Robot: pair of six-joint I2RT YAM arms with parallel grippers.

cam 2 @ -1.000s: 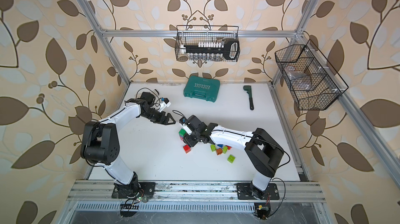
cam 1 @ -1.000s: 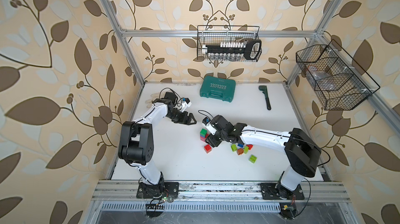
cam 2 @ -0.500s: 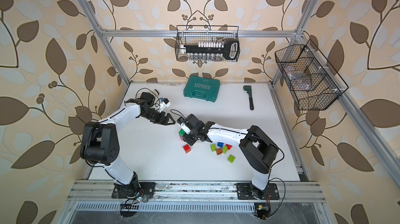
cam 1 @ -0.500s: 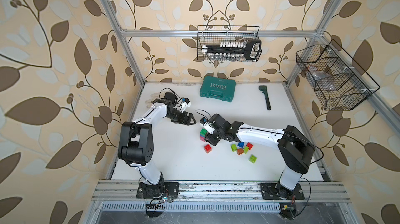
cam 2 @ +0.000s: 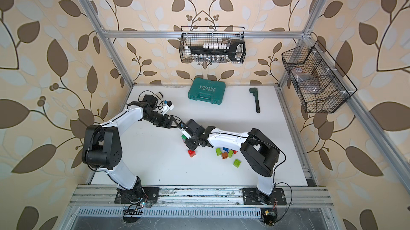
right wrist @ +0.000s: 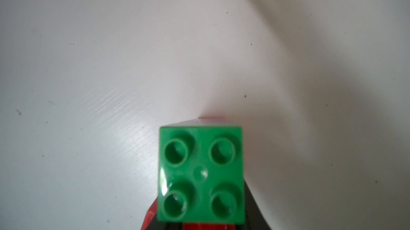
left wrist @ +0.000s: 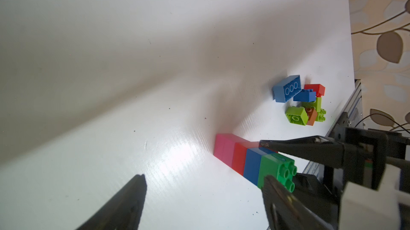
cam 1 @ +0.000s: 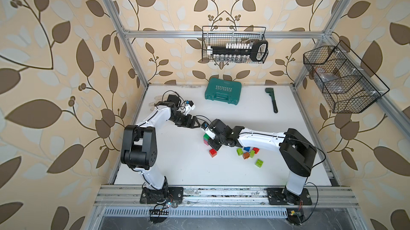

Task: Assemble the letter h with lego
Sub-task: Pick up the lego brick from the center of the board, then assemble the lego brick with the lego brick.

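Observation:
A lego stack [left wrist: 253, 164] stands upright on the white table, pink at the bottom, then red, blue and a green brick [right wrist: 200, 171] on top. My right gripper [cam 1: 214, 145] is shut on this stack. Its thin finger [left wrist: 299, 149] lies against the red and blue bricks, and a dark finger [right wrist: 253, 209] shows beside the green brick. My left gripper [left wrist: 203, 182] is open and holds nothing, just left of and behind the stack [cam 1: 206, 137]. In both top views a red brick [cam 1: 213, 153] lies in front of the stack [cam 2: 184, 137].
A pile of loose bricks [cam 1: 246, 152] in lime, blue, red and orange lies under the right forearm, and a lime brick [cam 1: 259, 162] lies in front of it. A teal case [cam 1: 223, 94] and a dark wrench [cam 1: 272, 99] lie at the back. Wire baskets hang on the walls.
The right gripper's jaws have narrowed onto the stack, and the right arm's elbow has swung a little inward. The left arm has hardly moved.

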